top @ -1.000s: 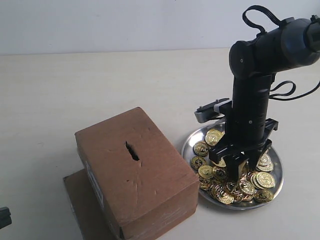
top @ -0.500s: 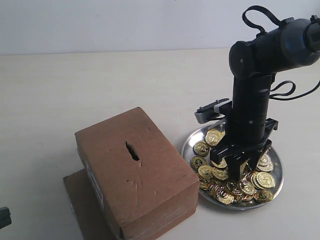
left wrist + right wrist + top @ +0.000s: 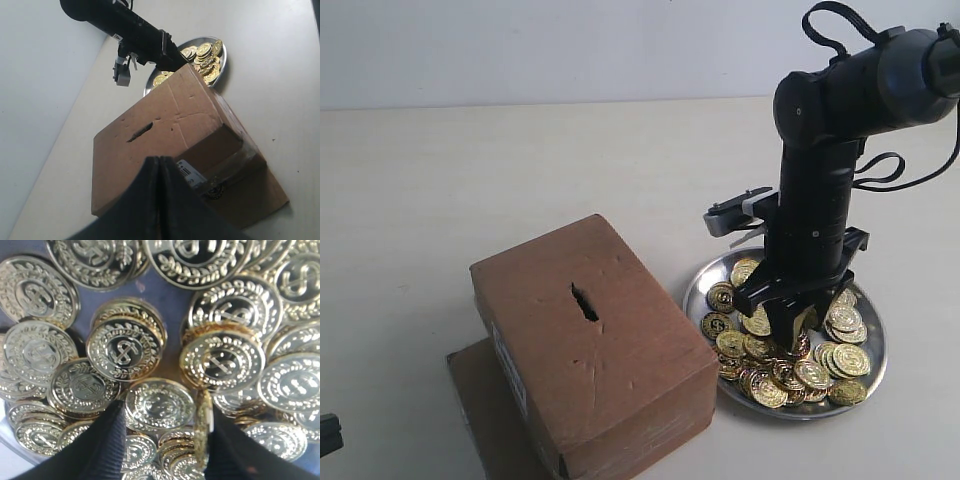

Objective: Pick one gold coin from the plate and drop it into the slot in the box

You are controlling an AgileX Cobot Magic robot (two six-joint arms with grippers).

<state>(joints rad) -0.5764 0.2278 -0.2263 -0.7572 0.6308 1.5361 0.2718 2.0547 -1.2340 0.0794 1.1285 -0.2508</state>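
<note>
From where I stood, the black right gripper (image 3: pixel 792 335) was down in the round, shiny silver metal plate (image 3: pixel 694 285), its tips among the heap of embossed gold coins (image 3: pixel 820 368). Up close, its two black fingers (image 3: pixel 107 450) were spread, with one flat coin (image 3: pixel 160 405) lying between them. A second coin, tipped on edge (image 3: pixel 202 427), leaned against the inner face of the other finger. I could not tell whether the pads had any real hold on either coin.

The brown cardboard box (image 3: pixel 620 370) sat just beside the plate on a flat brown cardboard sheet (image 3: pixel 480 395). The box slot (image 3: pixel 584 302), a short ragged dark slit, was in the middle of the box's top. The left gripper (image 3: pixel 158 165) hung well back from the box with its fingers pressed together, taking no part.

To my eye the grasp was the step in hand, and the tilted coin was the trouble. Closing slowly ought to catch one coin by its rim rather than two. A straight lift would let any hanger-on fall back. The coin would need to be carried edge-down and lined up along the slit.
</note>
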